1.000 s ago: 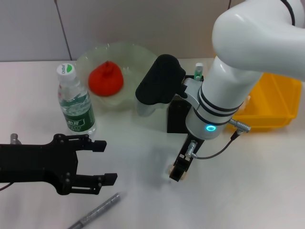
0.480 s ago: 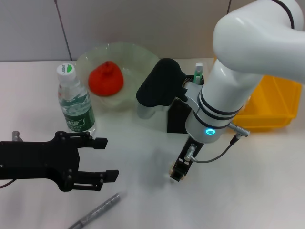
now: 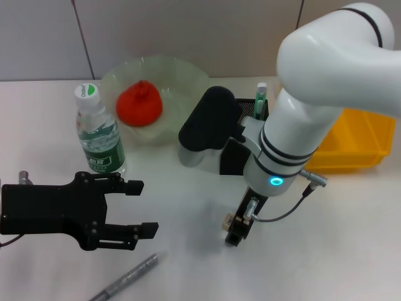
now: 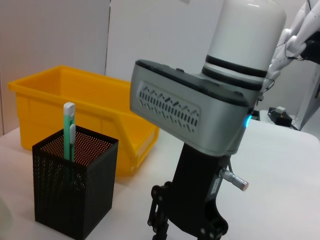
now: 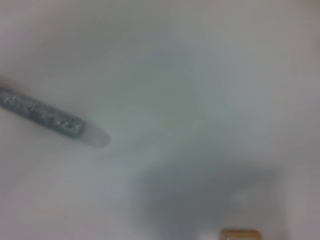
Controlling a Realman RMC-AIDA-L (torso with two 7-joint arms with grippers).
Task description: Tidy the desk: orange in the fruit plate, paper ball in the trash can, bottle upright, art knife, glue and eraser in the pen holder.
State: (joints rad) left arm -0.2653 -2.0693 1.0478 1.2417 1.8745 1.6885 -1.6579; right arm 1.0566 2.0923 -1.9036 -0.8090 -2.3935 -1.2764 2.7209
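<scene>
The right gripper (image 3: 235, 231) is low over the table, in front of the black mesh pen holder (image 4: 74, 186); I cannot tell if it grips anything. The left gripper (image 3: 139, 209) hovers released, far to the left of the pen holder. The art knife (image 3: 127, 277) lies below it. The bottle (image 3: 98, 130) stands upright beside the fruit plate (image 3: 182, 76), which holds the orange (image 3: 139, 103).
</scene>
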